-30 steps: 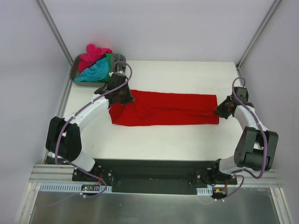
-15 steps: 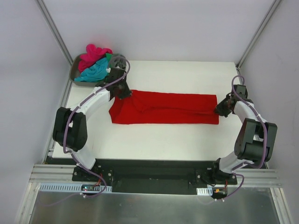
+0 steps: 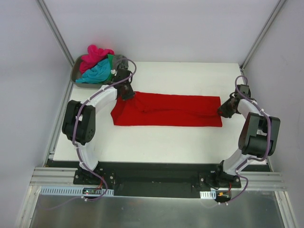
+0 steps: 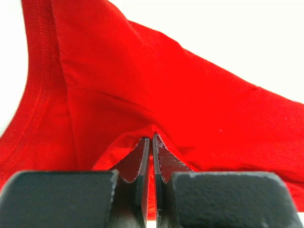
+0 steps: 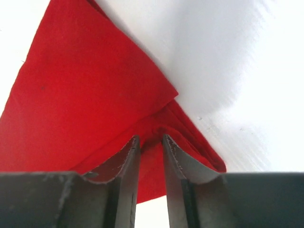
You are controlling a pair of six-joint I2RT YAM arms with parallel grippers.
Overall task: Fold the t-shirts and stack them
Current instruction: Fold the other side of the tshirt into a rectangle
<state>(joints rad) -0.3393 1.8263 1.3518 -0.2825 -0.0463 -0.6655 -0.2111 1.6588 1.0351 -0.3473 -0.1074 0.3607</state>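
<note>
Left gripper (image 4: 152, 140) is clamped tight on a raised pinch of the red t-shirt (image 3: 166, 110). Right gripper (image 5: 151, 138) has its jaws a narrow gap apart with a ridge of cloth at the shirt's right end between them; whether it grips cannot be determined. The shirt lies as a long band across the table (image 3: 190, 76). Recommendation: secure both ends, then carry them level so the edges meet squarely. Left arm is stretched forward beside the tray (image 3: 75, 76) of remaining t-shirts (image 3: 97, 64); right arm is folded, wrist turned inward
</note>
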